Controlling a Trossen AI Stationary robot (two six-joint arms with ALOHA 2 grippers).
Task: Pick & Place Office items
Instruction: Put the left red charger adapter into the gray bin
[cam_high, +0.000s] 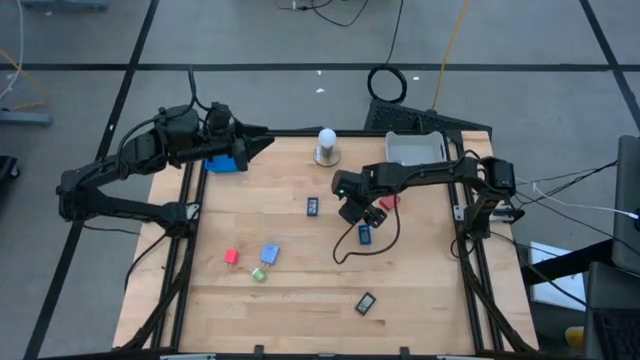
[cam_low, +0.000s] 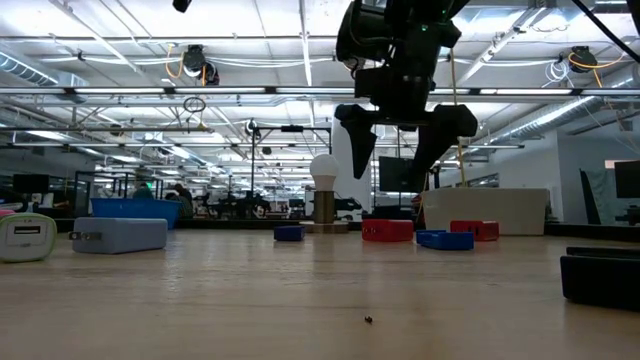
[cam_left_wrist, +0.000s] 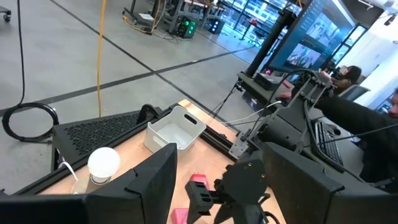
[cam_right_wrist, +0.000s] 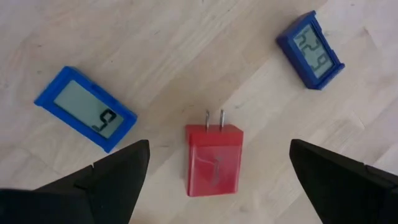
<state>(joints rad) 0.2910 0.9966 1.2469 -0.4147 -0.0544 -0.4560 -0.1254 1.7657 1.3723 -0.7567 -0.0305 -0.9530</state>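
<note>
My right gripper (cam_right_wrist: 219, 146) (cam_high: 366, 212) hangs open above the table's middle right, fingers pointing down. A red plug block (cam_right_wrist: 213, 163) with two metal prongs lies flat on the wood below the gap, untouched. Two blue display pieces (cam_right_wrist: 87, 117) (cam_right_wrist: 311, 50) lie flat on either side of it. In the low view the right gripper (cam_low: 405, 150) is clear of the tabletop. Farther left lie a red block (cam_high: 232, 256), a light-blue block (cam_high: 269, 254) and a green bit (cam_high: 258, 272). My left gripper (cam_left_wrist: 221, 152) (cam_high: 262, 140) waits open at the far left, holding nothing.
A white ball on a round base (cam_high: 327, 145) stands at the far edge, with a grey tray (cam_high: 415, 148) to its right and a blue tray (cam_high: 225, 160) under my left arm. A dark rectangular piece (cam_high: 365, 303) lies near the front edge.
</note>
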